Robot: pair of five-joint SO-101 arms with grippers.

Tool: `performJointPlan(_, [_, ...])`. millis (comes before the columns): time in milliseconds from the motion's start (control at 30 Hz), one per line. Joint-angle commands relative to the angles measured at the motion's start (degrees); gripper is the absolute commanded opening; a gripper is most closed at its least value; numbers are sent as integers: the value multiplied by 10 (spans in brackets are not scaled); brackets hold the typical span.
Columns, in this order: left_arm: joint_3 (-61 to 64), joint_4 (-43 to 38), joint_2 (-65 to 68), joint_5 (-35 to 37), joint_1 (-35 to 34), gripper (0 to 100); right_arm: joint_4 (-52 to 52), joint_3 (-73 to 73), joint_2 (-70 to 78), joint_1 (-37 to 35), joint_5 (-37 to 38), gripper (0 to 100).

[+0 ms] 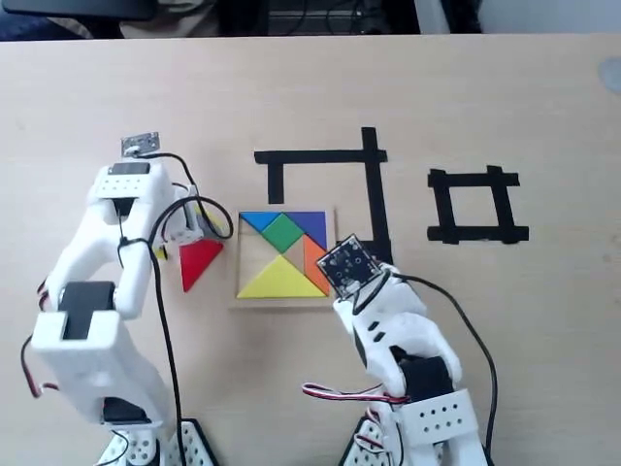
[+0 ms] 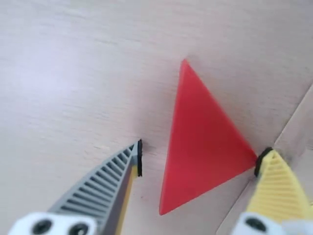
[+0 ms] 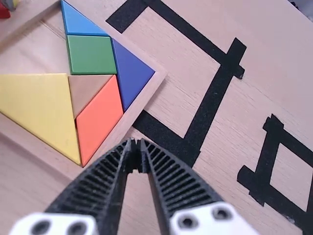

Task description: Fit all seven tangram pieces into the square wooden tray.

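Straddling the red triangle (image 2: 205,137), your left gripper (image 2: 201,160) has its fingers (image 2: 112,181) apart, one on either side of the piece. It lies flat on the bench (image 2: 73,73) just outside the square wooden tray (image 1: 283,303). Your right gripper (image 3: 136,157) hangs by the tray's opposite edge, fingers pressed together on nothing. Inside the tray sit a yellow triangle (image 3: 34,107), orange piece (image 3: 98,122), green square (image 3: 91,54) and blue triangle (image 3: 129,73). Beyond, black tape squares (image 1: 477,206) mark the bench.

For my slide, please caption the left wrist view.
Open left claw straddles the red triangle on the table.
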Motion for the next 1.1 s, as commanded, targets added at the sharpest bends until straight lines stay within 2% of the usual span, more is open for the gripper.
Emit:
performJointPlan(0, [-39, -1, 15, -6, 4, 375, 4, -1, -4, 6, 5, 15])
performJointPlan(233, [-39, -1, 19, -8, 6, 375, 4, -1, -3, 6, 5, 15])
performJointPlan(500, [-43, 30, 18, -84, 4, 372, 4, -1, -3, 6, 5, 15])
performJointPlan(800, [-50, 30, 18, -184, -51, 372, 4, -1, -3, 6, 5, 15])
performJointPlan(1067, [-78, 31, 19, -187, -38, 372, 4, -1, -3, 6, 5, 15])
